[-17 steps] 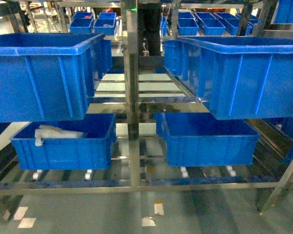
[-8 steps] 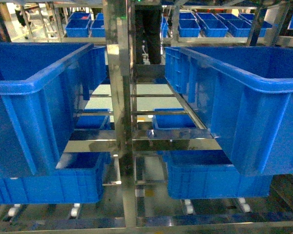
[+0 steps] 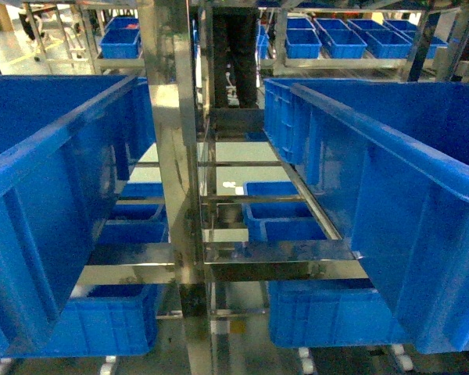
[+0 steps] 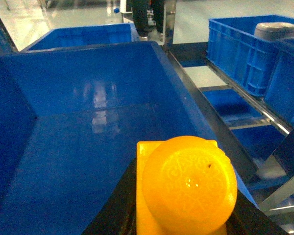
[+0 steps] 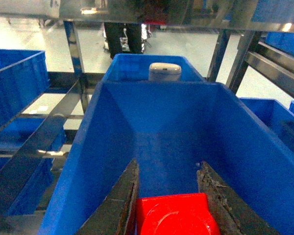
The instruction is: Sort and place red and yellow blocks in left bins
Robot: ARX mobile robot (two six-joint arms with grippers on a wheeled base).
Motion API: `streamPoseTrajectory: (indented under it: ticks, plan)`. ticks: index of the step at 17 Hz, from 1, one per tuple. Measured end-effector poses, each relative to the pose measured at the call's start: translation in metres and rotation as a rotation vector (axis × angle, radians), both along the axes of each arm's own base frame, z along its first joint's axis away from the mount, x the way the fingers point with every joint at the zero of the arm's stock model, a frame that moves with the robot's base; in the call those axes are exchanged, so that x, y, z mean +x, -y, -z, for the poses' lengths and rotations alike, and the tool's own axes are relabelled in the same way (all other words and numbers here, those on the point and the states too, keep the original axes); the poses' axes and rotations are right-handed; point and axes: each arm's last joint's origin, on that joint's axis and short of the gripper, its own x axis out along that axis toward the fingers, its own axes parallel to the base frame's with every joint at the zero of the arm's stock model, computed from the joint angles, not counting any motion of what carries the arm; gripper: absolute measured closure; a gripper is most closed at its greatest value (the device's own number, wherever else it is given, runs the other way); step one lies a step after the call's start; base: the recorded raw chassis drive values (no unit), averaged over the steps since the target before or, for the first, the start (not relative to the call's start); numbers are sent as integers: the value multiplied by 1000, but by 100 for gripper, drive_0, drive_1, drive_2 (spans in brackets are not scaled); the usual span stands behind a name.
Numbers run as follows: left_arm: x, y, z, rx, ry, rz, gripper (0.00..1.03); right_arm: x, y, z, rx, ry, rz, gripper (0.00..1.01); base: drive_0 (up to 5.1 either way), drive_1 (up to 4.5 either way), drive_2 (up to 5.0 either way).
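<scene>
In the left wrist view, the orange-yellow block (image 4: 186,186) fills the space between the dark fingers (image 4: 115,210) of my left gripper (image 4: 186,200), stud toward the camera. It hangs over the bare inside of a big blue bin (image 4: 88,122). My right gripper (image 5: 168,169) is shut on the red block (image 5: 174,215) above the inside of another blue bin (image 5: 166,127). The head view shows the left bin (image 3: 31,180) and the right bin (image 3: 399,195) on the upper shelf. Neither gripper nor block appears in that view.
A steel rack post (image 3: 172,156) stands between the two upper bins, with cross rails (image 3: 281,269) and lower blue crates (image 3: 328,316) beneath. A crate behind the right bin holds a grey-white object (image 5: 164,71). A person's dark legs (image 3: 234,55) stand beyond the rack.
The head view has closed in on the rack: both upper bins loom larger and the post has shifted left. The lower left crate with the white item is now partly hidden by the left bin.
</scene>
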Motion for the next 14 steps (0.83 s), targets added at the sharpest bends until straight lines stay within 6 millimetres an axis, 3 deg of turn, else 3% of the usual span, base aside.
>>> streamPoseTrajectory:
  ticks: [5, 10, 14]
  plan:
    - [-1, 0, -1, 0, 3, 1, 76, 2, 0, 2, 9, -12, -7, 72, 0, 0, 0]
    - [-1, 0, -1, 0, 3, 3, 76, 57, -3, 21, 49, -129, -8, 72, 0, 0, 0]
    - [-1, 0, -1, 0, 3, 2, 76, 100, 8, 38, 31, -171, 41, 72, 0, 0, 0]
